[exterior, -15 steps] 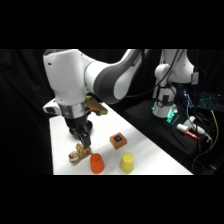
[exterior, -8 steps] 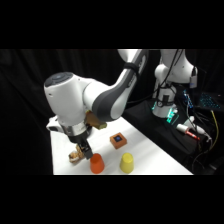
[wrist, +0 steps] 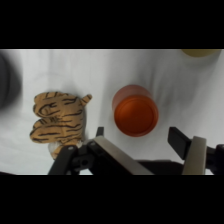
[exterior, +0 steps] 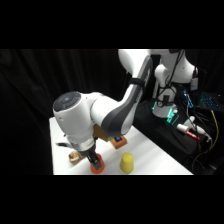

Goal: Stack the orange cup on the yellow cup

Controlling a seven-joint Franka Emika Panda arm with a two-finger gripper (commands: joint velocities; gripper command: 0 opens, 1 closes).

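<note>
The gripper (exterior: 94,161) is low over the front of the white table (exterior: 150,155), right down at the orange cup (exterior: 96,165), which stands upright near the table's front edge. From the wrist view, the orange cup (wrist: 135,110) sits just ahead of the gripper (wrist: 150,142), lined up with the gap between the two fingers. The jaws are spread wide, wider than the cup, and they hold nothing; one finger (wrist: 116,152) shows at lower left and the other at lower right, both apart from the cup's rim.

The yellow cup (exterior: 127,163) stands upright just beside the orange one on the table, near but not touching. In the wrist view only a sliver of the yellow cup (wrist: 201,52) peeks in at the top right edge.

A tiger-striped plush toy (wrist: 57,117) lies next to the orange cup. An orange-brown block (exterior: 118,141) sits behind the cups, partly hidden by the arm, but its top can still be made out.
</note>
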